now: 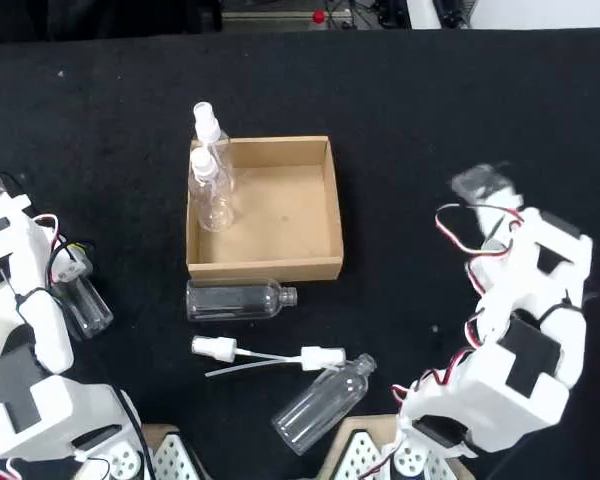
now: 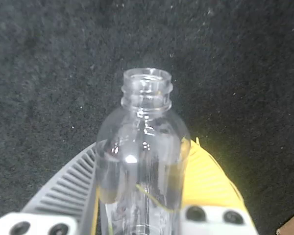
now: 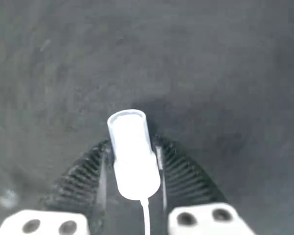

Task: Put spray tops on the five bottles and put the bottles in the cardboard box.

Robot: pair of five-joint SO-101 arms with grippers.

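The left gripper (image 2: 142,164) is clamped on an uncapped bottle (image 2: 146,122), whose neck points out past the fingertips. The right gripper (image 3: 132,144) pinches a spray top (image 3: 133,161), its tube trailing toward the wrist. They sit well apart across the bench (image 1: 430,100), with the cardboard box (image 1: 263,268) between them.

Left gripper (image 2: 139,152) and right gripper (image 3: 132,147) both clamped

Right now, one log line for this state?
left gripper: shut on uncapped bottle | right gripper: shut on spray top | cardboard box corner: two capped bottles | table: two open bottles, two loose tops
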